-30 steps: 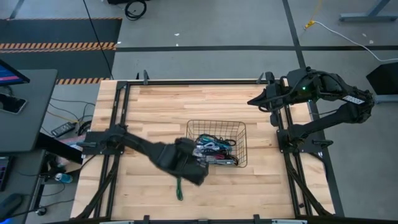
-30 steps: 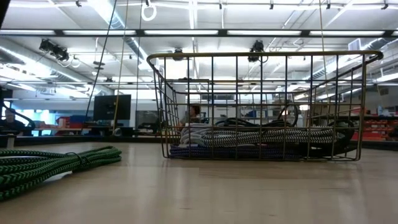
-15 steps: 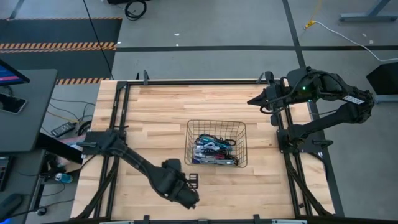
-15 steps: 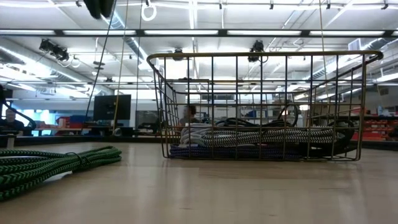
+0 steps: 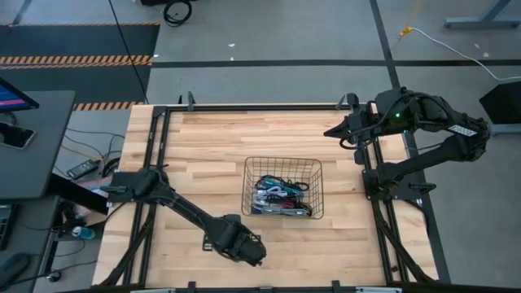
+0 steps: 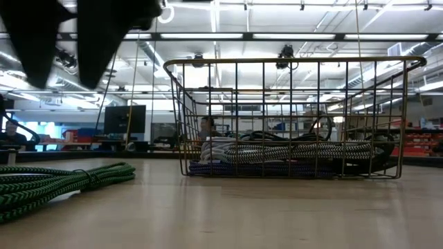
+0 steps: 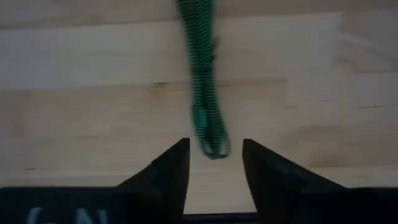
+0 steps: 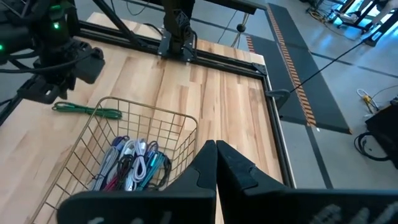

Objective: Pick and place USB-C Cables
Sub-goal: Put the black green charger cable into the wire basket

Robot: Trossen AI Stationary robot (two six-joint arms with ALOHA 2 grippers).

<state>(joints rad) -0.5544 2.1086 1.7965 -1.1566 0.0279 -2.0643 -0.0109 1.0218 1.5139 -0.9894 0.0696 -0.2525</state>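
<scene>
A green USB-C cable bunch [image 7: 204, 81] lies flat on the wooden table near its front edge, also in the low view [image 6: 62, 183] and the right wrist view [image 8: 87, 111]. My left gripper [image 7: 214, 144] hangs open above it, pointing down, with the bunch's end between its fingertips but well below them [image 6: 66, 76]. In the high view the left gripper [image 5: 244, 248] hides the green bunch. Several more cables [image 5: 281, 198] lie in the brass-coloured wire basket [image 5: 317, 175]. My right gripper [image 8: 216, 163] waits shut, raised at the far right.
The wire basket [image 6: 291, 66] stands mid-table, just beyond and right of my left gripper, with tall walls. Black frame rails [image 5: 151, 163] run along the table's left and right sides. Bare wood [image 5: 203, 138] lies left of and beyond the basket.
My left gripper has gone from the basket's near left corner toward the table's near edge and then down over the green cable bunch, rolling its wrist on the way. Its fingers now dip into the top of the low view. The green bunch has not moved.
</scene>
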